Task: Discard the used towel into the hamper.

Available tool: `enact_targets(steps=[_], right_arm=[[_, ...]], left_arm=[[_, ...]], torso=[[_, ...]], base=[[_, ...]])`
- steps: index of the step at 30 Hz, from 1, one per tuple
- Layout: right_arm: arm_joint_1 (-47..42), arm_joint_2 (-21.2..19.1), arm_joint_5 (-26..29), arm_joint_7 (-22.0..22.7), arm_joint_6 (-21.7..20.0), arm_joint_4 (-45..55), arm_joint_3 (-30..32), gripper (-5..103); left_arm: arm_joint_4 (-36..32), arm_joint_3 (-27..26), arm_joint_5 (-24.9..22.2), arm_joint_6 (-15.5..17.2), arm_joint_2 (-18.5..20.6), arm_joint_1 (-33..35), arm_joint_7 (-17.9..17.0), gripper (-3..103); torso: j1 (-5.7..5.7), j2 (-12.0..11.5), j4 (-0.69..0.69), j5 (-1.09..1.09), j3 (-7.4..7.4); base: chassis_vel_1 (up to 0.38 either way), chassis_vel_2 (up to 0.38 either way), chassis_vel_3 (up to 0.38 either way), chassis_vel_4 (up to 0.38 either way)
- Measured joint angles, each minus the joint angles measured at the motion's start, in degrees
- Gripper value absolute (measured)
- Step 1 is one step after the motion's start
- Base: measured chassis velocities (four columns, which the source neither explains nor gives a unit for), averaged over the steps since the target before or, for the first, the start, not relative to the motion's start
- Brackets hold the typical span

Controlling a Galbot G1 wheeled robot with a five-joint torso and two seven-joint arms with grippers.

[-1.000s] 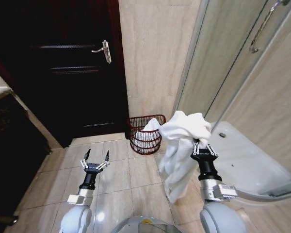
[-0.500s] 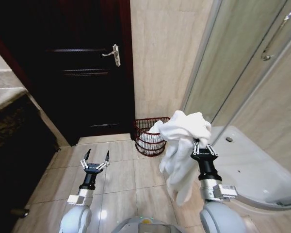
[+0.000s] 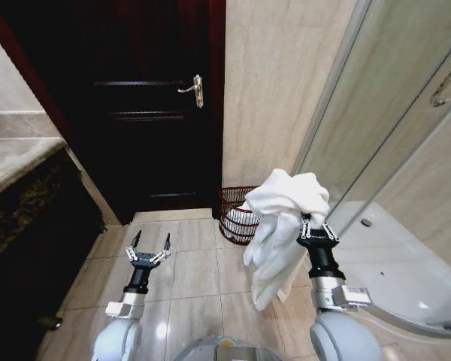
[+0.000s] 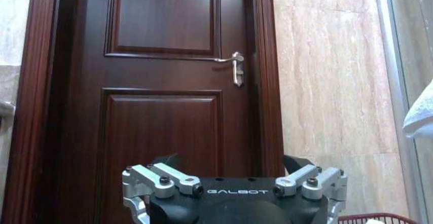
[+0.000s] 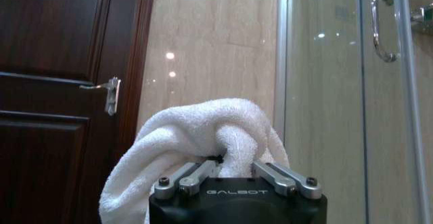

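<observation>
The right gripper is clamping a bunched fold of the white towel, and is carrying it raised in front of the robot. Most of the cloth is draping over and down the inner side of the arm, hanging clear of the tiled floor, presumably so that it does not drag. In the right wrist view the fingers are pressing into the towel, which is mounding above them.

The hamper, a dark red openwork basket, is standing on the floor against the beige wall, in the corner between the dark wooden door and the glass shower screen. Something white is already lying inside it. From the head view the hanging towel is overlapping the basket's right side, but the towel is nearer the camera and well short of the rim, so the release appears not yet due.

The left gripper is waiting raised well above the floor tiles, its fingers spread wide and holding nothing. In its wrist view the left gripper is facing the door, whose handle is visible above, and the hamper's rim is showing at one corner.
</observation>
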Motion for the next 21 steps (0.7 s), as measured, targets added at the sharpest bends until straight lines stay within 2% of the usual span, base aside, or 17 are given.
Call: enact_targets(steps=[21], right_arm=[[2.1,-1.4,2.2,0.2,-0.1,-0.3,0.8,12]], left_arm=[[-1.2,-0.4,0.1,1.3,-0.3,-0.1,-0.1,100]], torso=[[1.94,4.7,0.0,0.0,2.77]], base=[[0.0,0.0,0.0,0.0]])
